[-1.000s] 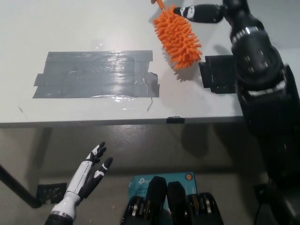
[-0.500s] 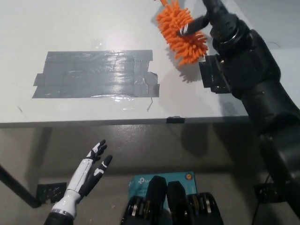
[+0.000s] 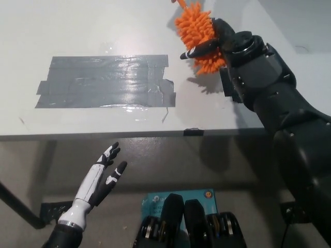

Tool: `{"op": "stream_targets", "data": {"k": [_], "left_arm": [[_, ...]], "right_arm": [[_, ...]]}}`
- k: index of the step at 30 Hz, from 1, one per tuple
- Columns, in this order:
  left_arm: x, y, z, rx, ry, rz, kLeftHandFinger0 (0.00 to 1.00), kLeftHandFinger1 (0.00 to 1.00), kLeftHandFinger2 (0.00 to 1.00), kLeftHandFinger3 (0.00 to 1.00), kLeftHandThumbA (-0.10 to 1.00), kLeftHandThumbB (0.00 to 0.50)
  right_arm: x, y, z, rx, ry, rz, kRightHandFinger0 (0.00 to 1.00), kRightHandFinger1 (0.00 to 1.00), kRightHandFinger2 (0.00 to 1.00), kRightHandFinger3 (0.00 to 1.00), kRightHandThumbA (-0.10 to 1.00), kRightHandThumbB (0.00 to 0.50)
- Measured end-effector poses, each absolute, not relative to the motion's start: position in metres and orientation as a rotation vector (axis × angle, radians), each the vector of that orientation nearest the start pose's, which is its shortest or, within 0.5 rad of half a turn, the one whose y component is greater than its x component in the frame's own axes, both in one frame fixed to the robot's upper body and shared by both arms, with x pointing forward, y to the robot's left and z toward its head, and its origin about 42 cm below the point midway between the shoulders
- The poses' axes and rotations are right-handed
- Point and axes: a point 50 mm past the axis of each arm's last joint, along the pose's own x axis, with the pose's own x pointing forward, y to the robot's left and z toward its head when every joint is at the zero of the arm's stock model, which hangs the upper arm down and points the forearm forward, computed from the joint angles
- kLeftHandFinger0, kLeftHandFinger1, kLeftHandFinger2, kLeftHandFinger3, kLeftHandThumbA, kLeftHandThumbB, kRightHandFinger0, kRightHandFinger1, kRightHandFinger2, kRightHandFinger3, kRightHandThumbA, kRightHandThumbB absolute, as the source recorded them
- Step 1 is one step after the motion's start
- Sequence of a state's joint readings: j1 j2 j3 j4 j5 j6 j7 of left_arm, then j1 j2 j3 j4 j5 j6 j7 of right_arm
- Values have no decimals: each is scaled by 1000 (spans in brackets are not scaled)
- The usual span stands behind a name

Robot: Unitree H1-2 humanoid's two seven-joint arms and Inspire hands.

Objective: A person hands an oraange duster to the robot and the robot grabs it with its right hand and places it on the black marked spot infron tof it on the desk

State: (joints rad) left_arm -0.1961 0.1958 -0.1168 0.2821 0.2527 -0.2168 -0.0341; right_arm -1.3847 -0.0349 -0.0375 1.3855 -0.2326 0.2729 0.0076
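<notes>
- Above the desk's (image 3: pixel 103 31) far right, right hand (image 3: pixel 214 44) clasps orange duster (image 3: pixel 199 31), held aloft.
- Handover looks done; placing remains: grey marked spot (image 3: pixel 103 81) sits bare, well to the left.
- Left hand (image 3: pixel 101 178) idles below desk edge, fingers spread, empty.
- Teal box (image 3: pixel 178 199) label unreadable.

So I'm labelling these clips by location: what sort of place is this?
Probably a lab or office test setup: a plain white desk with a grey tape patch as a marked spot, a boxed gadget on the floor below, and the right hand holding an orange duster.
</notes>
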Motion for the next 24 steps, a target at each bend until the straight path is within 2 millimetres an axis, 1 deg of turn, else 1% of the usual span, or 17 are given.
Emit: {"op": "stream_targets", "data": {"k": [1,2,4,5,6,7,8,9,10,12,14,16,17,20,21,22,24], "left_arm": [[343,236,91,463,-121,-214,1000,1000,1000,1000,921,110],[343,236,91,463,-122,-214,1000,1000,1000,1000,920,109],[344,236,91,463,-122,-215,1000,1000,1000,1000,920,109],[343,236,91,463,-121,-215,1000,1000,1000,1000,920,109],[343,236,91,463,-121,-215,1000,1000,1000,1000,924,108],[343,236,91,462,-122,-215,1000,1000,1000,1000,925,108],[344,236,91,462,-122,-215,1000,1000,1000,1000,926,109],[344,236,91,463,-122,-215,1000,1000,1000,1000,928,107],[344,235,91,463,-123,-215,1000,1000,1000,1000,931,113],[344,235,92,463,-124,-215,1000,1000,1000,1000,932,114],[345,235,92,463,-125,-215,1000,1000,1000,1000,942,121],[345,235,92,464,-125,-216,1000,1000,1000,1000,944,119],[345,235,92,464,-125,-216,1000,1000,1000,1000,946,119],[345,235,92,464,-124,-217,1000,1000,1000,1000,942,113],[345,235,92,464,-125,-217,1000,1000,1000,1000,941,112],[345,235,92,464,-125,-217,1000,1000,1000,1000,937,111],[345,235,92,464,-125,-217,1000,1000,1000,1000,918,104]], "right_arm": [[590,-103,324,-429,281,174,1000,1000,1000,1000,976,381],[590,-103,323,-422,281,179,1000,1000,1000,1000,849,384],[590,-103,320,-413,284,179,1000,1000,1000,1000,849,384],[589,-104,319,-408,286,178,747,895,1000,1000,629,331],[589,-104,318,-407,287,178,315,379,554,1000,79,91],[589,-105,315,-422,291,172,453,535,632,1000,-64,214],[589,-105,314,-448,291,166,677,724,735,1000,-93,238],[588,-106,312,-499,288,152,572,589,597,1000,-100,215],[588,-107,309,-564,281,136,235,325,442,667,-100,195],[587,-108,306,-617,275,117,40,311,607,613,-100,188],[587,-110,302,-648,273,103,1,374,808,543,-100,178],[586,-114,298,-667,271,88,29,486,857,622,-100,177],[586,-115,297,-666,270,85,133,583,942,753,-100,177],[586,-121,293,-664,263,80,79,595,961,939,-100,181],[586,-122,292,-661,260,79,77,596,963,954,-100,191],[586,-123,291,-657,254,79,123,634,980,952,-100,187],[587,-125,292,-654,241,79,153,590,895,822,-100,193]]}}
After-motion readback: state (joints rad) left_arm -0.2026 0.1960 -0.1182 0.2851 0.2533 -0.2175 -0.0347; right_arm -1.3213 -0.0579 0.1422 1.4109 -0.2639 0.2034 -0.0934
